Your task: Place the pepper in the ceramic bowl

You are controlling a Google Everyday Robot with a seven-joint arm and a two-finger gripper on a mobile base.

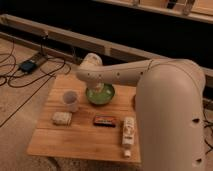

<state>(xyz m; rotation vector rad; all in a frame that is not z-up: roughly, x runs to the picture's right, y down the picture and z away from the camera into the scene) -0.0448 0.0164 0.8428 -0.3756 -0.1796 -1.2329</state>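
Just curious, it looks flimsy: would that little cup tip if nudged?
Probably. The translucent cup stands upright and looks thin-walled, so it is likely light and tippy; a squeeze might dent it. The pincer, shut, hangs over the green bowl beside it.

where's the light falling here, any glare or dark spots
Camera view: warm, dim light on the wooden table, with the background behind it nearly black; the arm is brightest along its upper side; a soft sheen lies on the green ceramic bowl, with the shut gripper just over it; no pepper shows.
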